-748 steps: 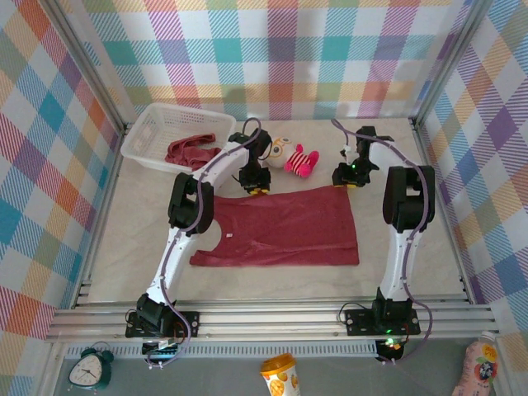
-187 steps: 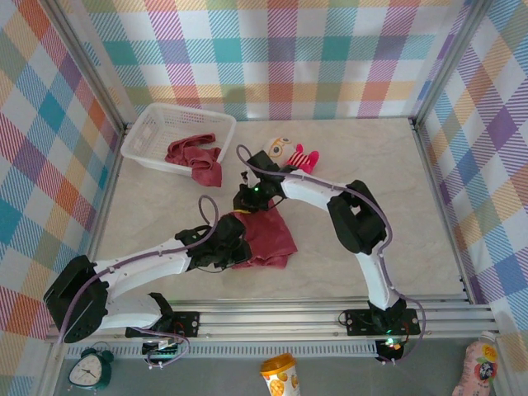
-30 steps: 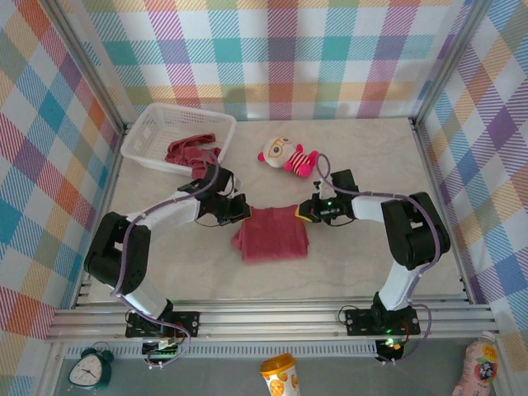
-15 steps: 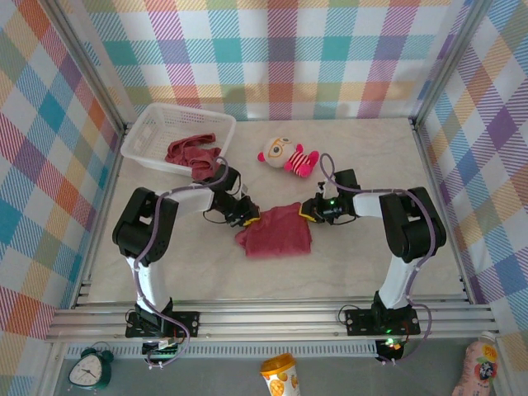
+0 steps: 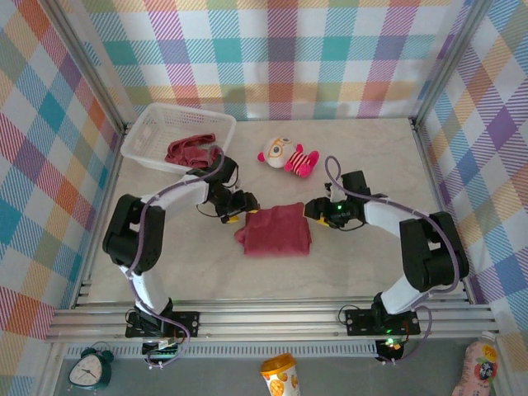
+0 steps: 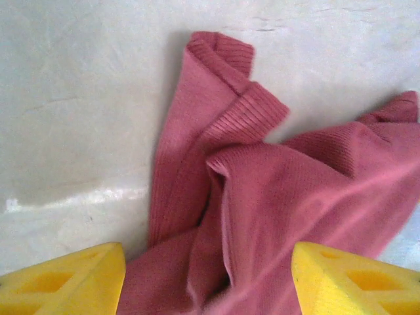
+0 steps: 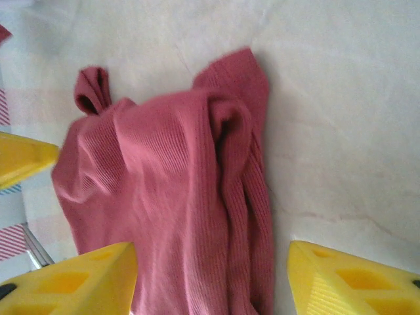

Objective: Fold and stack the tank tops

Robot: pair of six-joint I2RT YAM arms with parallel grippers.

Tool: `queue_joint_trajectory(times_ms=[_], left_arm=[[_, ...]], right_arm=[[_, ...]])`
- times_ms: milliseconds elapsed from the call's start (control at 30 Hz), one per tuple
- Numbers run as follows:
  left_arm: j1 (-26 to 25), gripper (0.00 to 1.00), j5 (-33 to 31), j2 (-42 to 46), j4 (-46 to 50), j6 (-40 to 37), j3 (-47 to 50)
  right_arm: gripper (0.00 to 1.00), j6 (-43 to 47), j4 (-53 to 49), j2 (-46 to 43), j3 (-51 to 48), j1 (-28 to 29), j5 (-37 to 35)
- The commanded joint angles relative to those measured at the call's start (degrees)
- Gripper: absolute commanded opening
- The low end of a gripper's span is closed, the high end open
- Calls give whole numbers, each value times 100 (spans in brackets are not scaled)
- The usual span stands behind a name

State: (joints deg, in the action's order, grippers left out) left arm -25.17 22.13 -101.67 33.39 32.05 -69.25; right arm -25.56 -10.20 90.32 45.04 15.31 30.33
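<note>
Folded tank top (image 5: 275, 231) lies bunched; left gripper (image 5: 239, 211) flanks its left edge, right gripper (image 5: 313, 209) its right. Both gape wide, holding nothing, seemingly to neaten it.

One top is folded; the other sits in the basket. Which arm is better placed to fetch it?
Probably left. The left gripper, open, sits at the edge of the folded tank top nearest the basket, which holds the second tank top; the right gripper is on the far side.
</note>
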Motion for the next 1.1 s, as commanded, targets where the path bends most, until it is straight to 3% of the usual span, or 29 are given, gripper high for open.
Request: queue_joint_trajectory(times_ms=[0, 300, 633, 867, 1067], left_arm=[[-203, 68, -5, 387, 396, -88, 312], [-541, 63, -179, 134, 403, -191, 650], [-638, 37, -13, -401, 422, -475, 345], [-638, 6, 647, -314, -59, -177, 336], [-639, 0, 1147, 436, -1171, 599, 945]], right_arm=[[62, 285, -250, -156, -112, 151, -112], [62, 380, -711, 361, 304, 389, -84], [56, 333, -787, 779, 545, 518, 73], [40, 54, -539, 866, 555, 521, 314], [26, -272, -400, 751, 411, 479, 265]])
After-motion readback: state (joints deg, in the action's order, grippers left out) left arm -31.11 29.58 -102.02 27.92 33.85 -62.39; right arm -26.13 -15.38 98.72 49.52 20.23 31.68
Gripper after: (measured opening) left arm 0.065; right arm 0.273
